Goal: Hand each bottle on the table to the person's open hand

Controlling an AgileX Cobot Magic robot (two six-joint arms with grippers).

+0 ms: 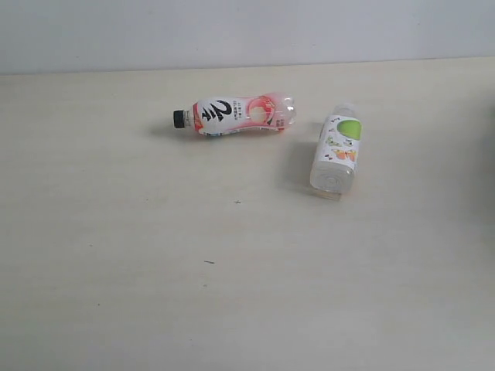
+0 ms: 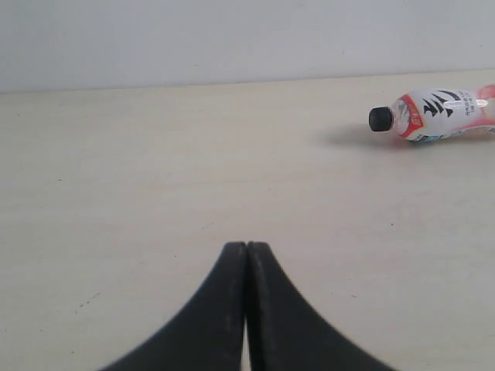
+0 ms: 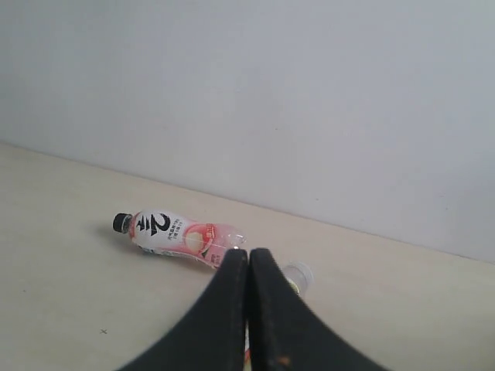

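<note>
Two bottles lie on their sides on the table. The pink-and-white bottle with a black cap lies crosswise at the back; it also shows in the left wrist view and the right wrist view. To its right lies the bottle with a green patch, base toward the front; only its clear cap end peeks out beside my right gripper. Both the right gripper and my left gripper are shut and empty. Neither gripper shows in the exterior view. No hand is in view.
A pale wall runs along the table's far edge. A few tiny dark specks mark the tabletop.
</note>
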